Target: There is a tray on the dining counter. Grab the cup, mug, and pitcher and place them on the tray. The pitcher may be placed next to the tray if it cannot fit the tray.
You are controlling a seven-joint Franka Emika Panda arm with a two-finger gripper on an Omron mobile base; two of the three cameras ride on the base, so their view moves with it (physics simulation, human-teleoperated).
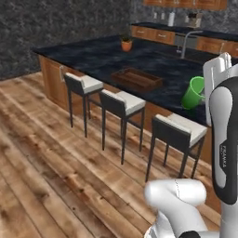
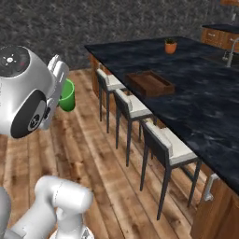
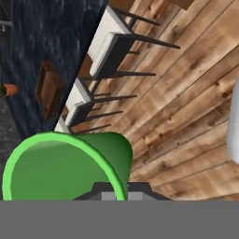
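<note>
Tray (image 1: 136,77) first: dark brown wood with low rims, sitting on the dining counter (image 1: 97,56) near the edge above the stools (image 1: 123,103), its inside showing bare wood. Beyond the tray, farther across the black veined top, stands a small orange plant pot (image 1: 126,44). Cup (image 1: 194,92) now: bright green, handleless, tapering toward its base, carried in the air at the hand, well apart from the tray and off toward the robot's side of it. Gripper (image 3: 115,195) is clamped narrow on the cup's rim, one fingertip on either side of the wall. From the hand camera the cup's (image 3: 60,165) open mouth is huge and glossy green, with the tray (image 3: 49,88) far beyond it.
</note>
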